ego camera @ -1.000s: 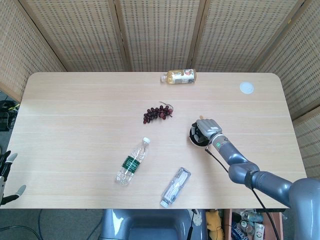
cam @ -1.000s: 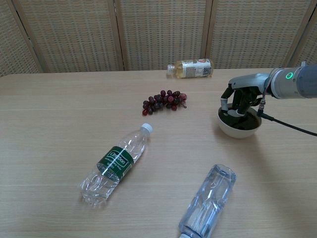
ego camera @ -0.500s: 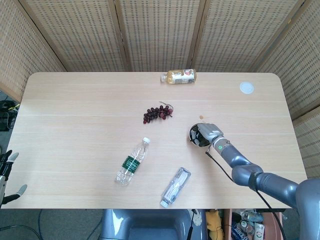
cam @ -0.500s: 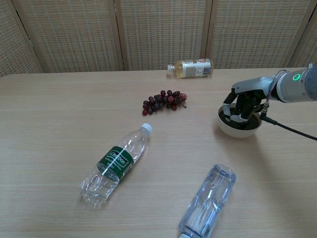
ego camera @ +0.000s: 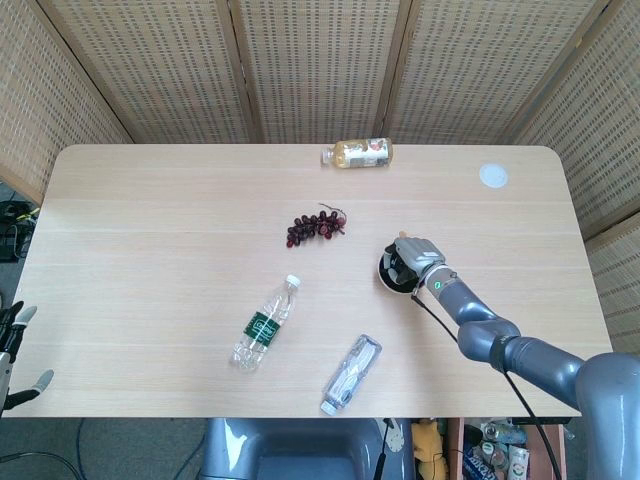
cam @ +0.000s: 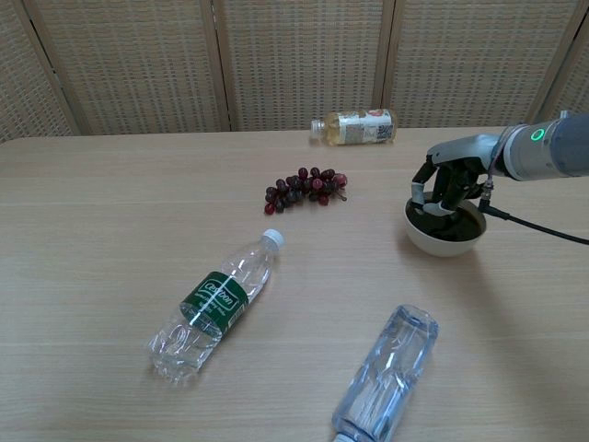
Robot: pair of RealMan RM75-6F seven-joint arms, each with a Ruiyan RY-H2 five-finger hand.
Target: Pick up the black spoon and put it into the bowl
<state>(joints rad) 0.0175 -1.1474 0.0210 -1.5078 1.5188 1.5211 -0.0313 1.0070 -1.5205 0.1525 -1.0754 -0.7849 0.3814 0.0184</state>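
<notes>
Lower frame: clear bottle (cam: 385,375) and green-label bottle (cam: 217,299) lying on the surface (cam: 92,230). Mid right: white bowl (cam: 445,232), dark inside; black spoon cannot be made out within. Right robot hand (cam: 447,183) over the bowl, fingers curled down into it; grasp cannot be told. Centre: grapes (cam: 305,188). Far edge: juice bottle (cam: 355,126) on its side. Left robot hand (ego camera: 14,352) at lower-left edge, fingers apart, empty.

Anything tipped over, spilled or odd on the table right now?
All three bottles lie on their sides: the green-label bottle, the clear bottle near the front edge, and the juice bottle at the back. No spill is visible.
</notes>
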